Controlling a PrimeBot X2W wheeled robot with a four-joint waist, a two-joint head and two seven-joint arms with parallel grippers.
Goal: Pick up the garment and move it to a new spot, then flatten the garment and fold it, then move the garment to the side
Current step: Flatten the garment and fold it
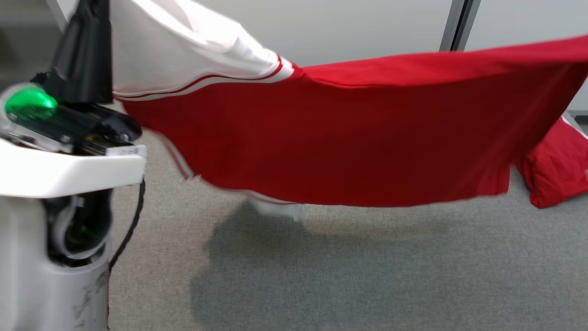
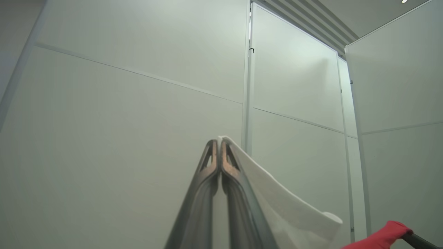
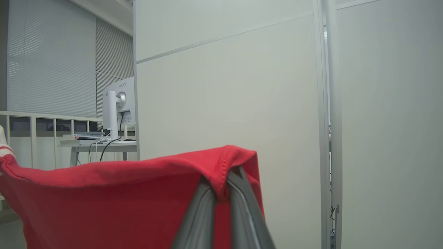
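The garment point(image 1: 349, 138) hangs stretched across the upper frame above the carpet point(image 1: 367, 276). Its long axis runs left to right, white sleeve at upper left. The left gripper point(image 2: 219, 143) pinches white cloth; the right gripper point(image 3: 222, 185) is clamped on the red edge.

We see the red-and-white cloth garment point(image 1: 349, 138) as soft, matt knit, its stitched hem draped over our right pincer point(image 3: 221, 192). Our left pincer point(image 2: 218, 147) has smooth dark fingers point(image 2: 204, 186) with a dull plastic sheen and brownish, rougher-looking pads point(image 2: 226, 166). The white arm shell point(image 1: 69, 172) looks like glossy plastic. The grey carpet floor point(image 1: 367, 276) is rough and matt, and the pale wall panels point(image 2: 121, 121) are smooth and matt.
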